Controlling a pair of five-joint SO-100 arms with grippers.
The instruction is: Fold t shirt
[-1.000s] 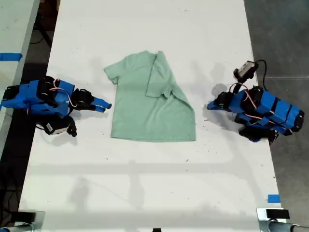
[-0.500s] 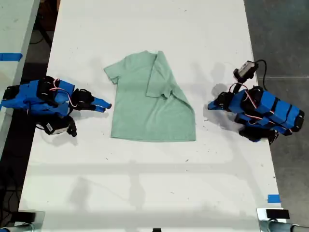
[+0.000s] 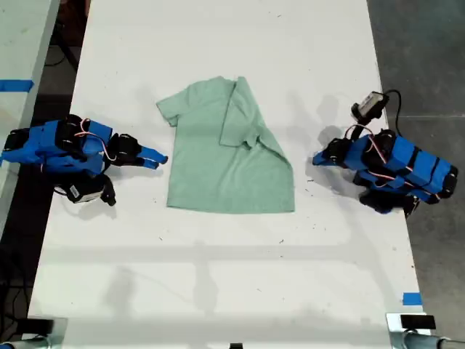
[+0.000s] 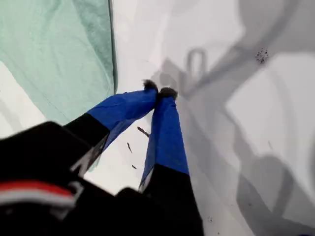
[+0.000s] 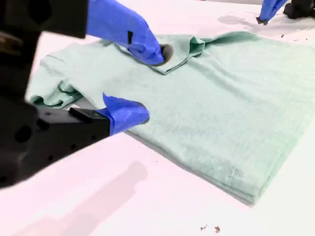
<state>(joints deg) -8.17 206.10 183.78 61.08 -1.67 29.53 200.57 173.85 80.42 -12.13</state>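
Note:
The t shirt (image 3: 218,167) is pale mint green and lies flat mid-table, with one sleeve side folded over its middle. In the exterior view's right, my first gripper (image 3: 317,158) rests on the table a short way off the shirt's edge. The first wrist view shows my first gripper (image 4: 158,91) shut on nothing, with the t shirt (image 4: 59,54) beside it. In the exterior view's left, my second gripper (image 3: 158,157) sits just short of the shirt's other edge. My second gripper (image 5: 142,83) is open and holds nothing, looking across the t shirt (image 5: 221,108).
The white table (image 3: 232,276) ends at dark floor on both sides of the exterior view. A blue tape mark (image 3: 411,298) sits near the front corner at the exterior view's right. A small camera with a cable (image 3: 369,105) stands behind the first arm.

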